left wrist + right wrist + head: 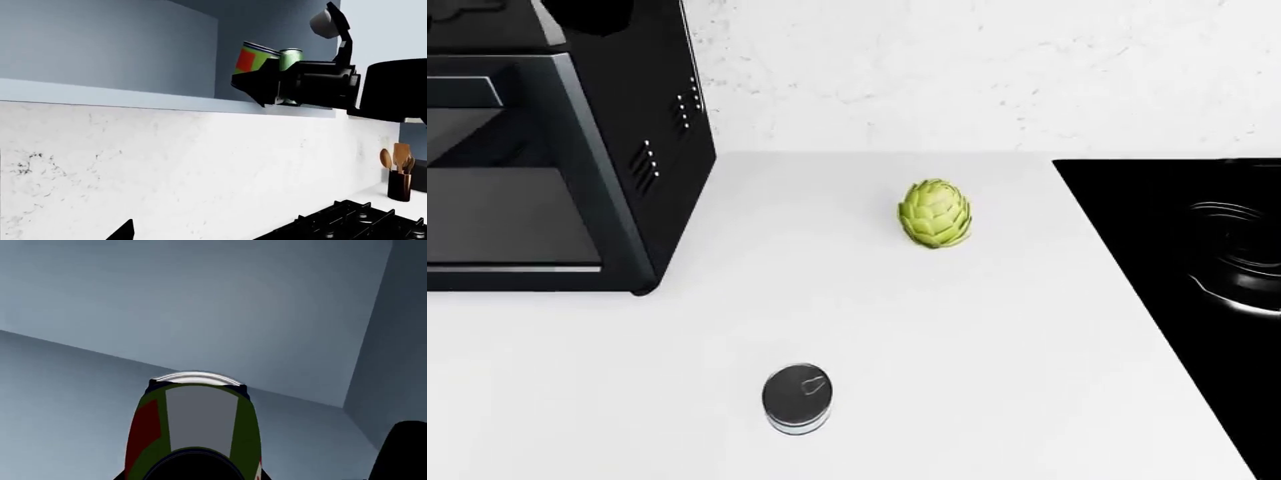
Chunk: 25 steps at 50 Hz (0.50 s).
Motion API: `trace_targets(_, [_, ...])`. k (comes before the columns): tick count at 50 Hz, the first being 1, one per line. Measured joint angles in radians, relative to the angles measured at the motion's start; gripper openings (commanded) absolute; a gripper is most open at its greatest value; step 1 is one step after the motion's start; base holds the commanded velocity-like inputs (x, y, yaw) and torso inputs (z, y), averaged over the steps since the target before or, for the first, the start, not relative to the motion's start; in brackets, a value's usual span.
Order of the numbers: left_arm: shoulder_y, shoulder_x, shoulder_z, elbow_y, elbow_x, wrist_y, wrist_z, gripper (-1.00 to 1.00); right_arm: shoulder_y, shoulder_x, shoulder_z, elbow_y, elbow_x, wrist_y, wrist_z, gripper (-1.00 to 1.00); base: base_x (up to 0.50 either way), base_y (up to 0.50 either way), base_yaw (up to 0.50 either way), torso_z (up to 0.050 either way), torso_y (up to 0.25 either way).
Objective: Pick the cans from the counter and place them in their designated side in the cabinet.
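In the left wrist view my right gripper (261,82) reaches into the open cabinet (107,45) and is shut on the tall can (252,59), which has a green, red and white label. The can is tilted just above the shelf edge. In the right wrist view it (197,425) fills the jaws, silver top towards the cabinet's back wall. The short flat tin (797,398) lies on the white counter (988,380) in the head view. My left gripper (213,236) is open and empty, with one fingertip (124,232) showing before the backsplash.
A pale green can (291,56) stands in the cabinet beside the held one. A green artichoke (934,213) sits mid-counter. A black microwave (547,150) stands at the left and the black stovetop (1188,300) at the right. A utensil holder (399,180) stands beyond the stove.
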Motion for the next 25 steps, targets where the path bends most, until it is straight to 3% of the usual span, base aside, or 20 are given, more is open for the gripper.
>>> trace_targets(16, [-0.001, -0.008, 0.001, 0.004, -0.003, 0.006, 0.002, 1.00, 0.000, -0.002, -0.001, 0.001, -0.012, -0.004, -0.001, -1.00, 0.00, 0.00, 0.00, 0.000, -0.001])
trace_targets(17, [-0.001, -0.008, 0.001, 0.005, -0.003, 0.006, 0.002, 1.00, 0.000, -0.002, -0.001, 0.001, -0.012, -0.005, -0.001, 1.00, 0.00, 0.00, 0.00, 0.000, 0.000])
trace_targets(25, [0.000, -0.013, -0.001, 0.007, -0.004, 0.010, 0.003, 1.00, 0.000, -0.003, -0.005, 0.001, -0.018, -0.008, -0.006, 1.00, 0.00, 0.00, 0.00, 0.000, -0.003])
